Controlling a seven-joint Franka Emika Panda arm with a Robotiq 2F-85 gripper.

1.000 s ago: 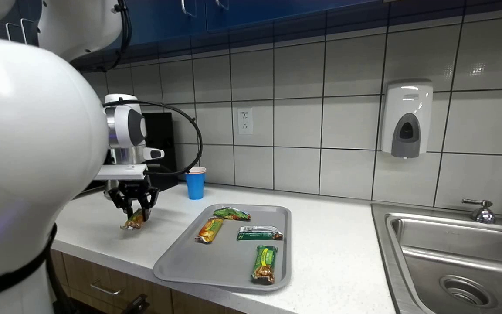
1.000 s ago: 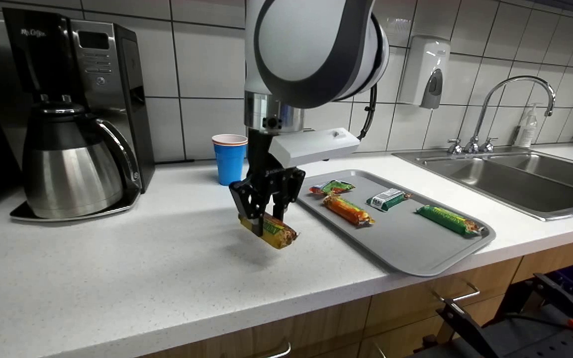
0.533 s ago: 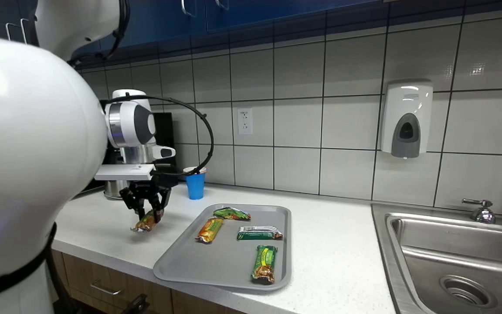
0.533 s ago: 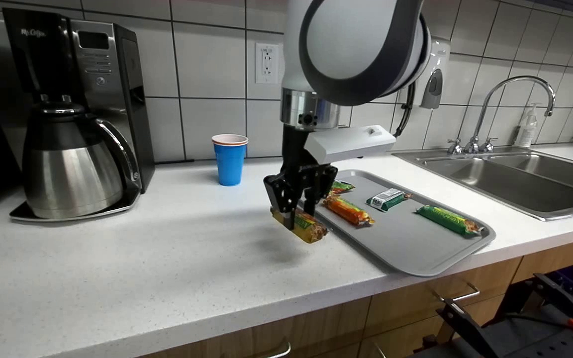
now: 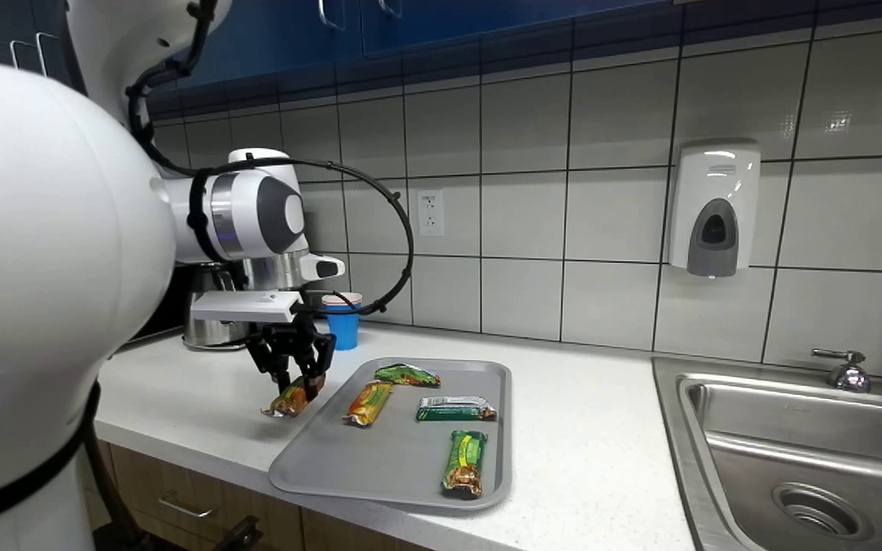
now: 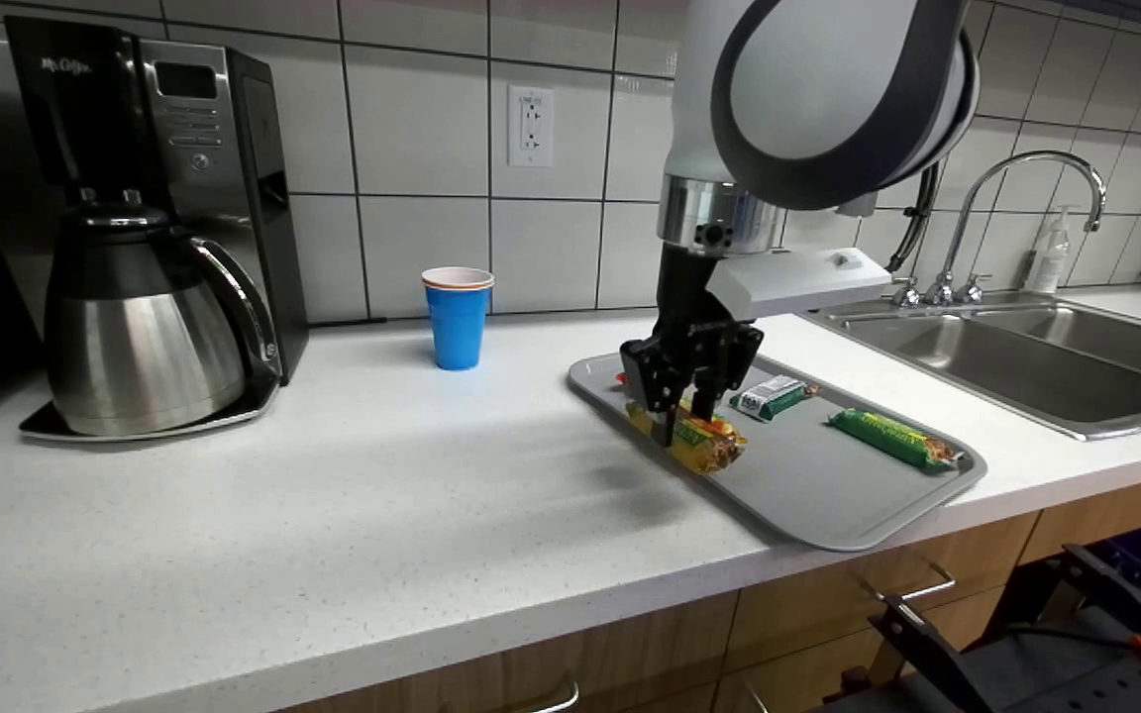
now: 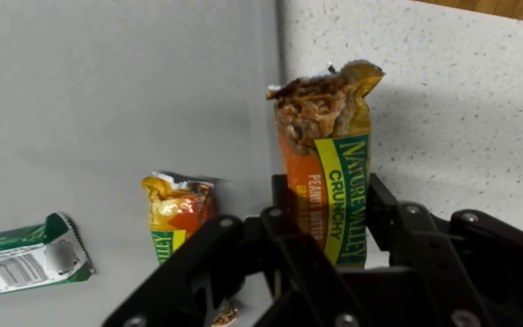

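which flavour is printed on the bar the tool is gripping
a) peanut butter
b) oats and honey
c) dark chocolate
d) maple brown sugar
a, since in the wrist view the bar gripped by the tool reads "peanut butter" on its orange part, beside "nature valley crunchy".

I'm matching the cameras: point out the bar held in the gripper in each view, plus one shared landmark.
In an exterior view, the held bar is left of centre, below mid-height.
In an exterior view, the held bar is right of centre, below mid-height.
In the wrist view, the held bar is large, right of centre, around mid-height.
Shared landmark: the grey tray, in all three.
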